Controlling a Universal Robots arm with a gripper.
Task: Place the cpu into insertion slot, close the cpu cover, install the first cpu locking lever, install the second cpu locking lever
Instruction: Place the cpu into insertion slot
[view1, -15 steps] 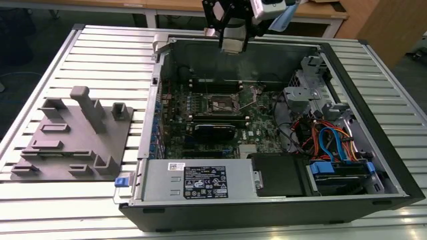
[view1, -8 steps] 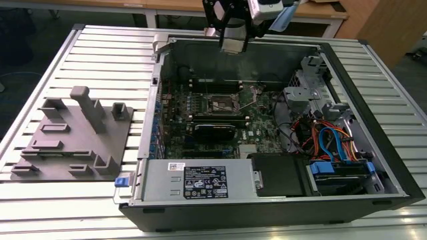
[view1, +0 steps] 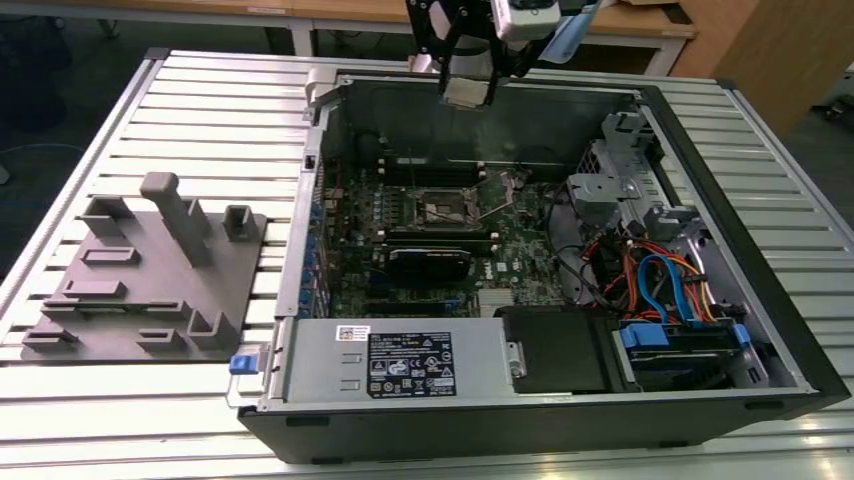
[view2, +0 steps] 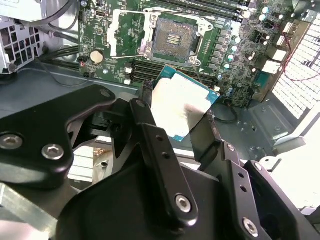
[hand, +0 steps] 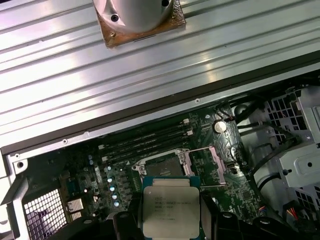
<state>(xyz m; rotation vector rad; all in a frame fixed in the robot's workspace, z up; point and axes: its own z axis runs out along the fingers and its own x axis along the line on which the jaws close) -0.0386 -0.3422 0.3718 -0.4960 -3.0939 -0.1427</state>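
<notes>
Chip held: the small flat square cpu with a dull silver-grey metal top is pinched by its edges between the jaws of the black gripper, high over the open black computer case. The insertion slot, a square black socket rimmed in silvery metal on the green motherboard, lies below the chip and slightly aside, bare, its thin silvery cpu cover swung open beside it

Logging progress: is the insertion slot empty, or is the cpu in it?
Empty. The insertion slot shows bare contacts in the second wrist view; the cpu sits clamped between the fingers.
</notes>
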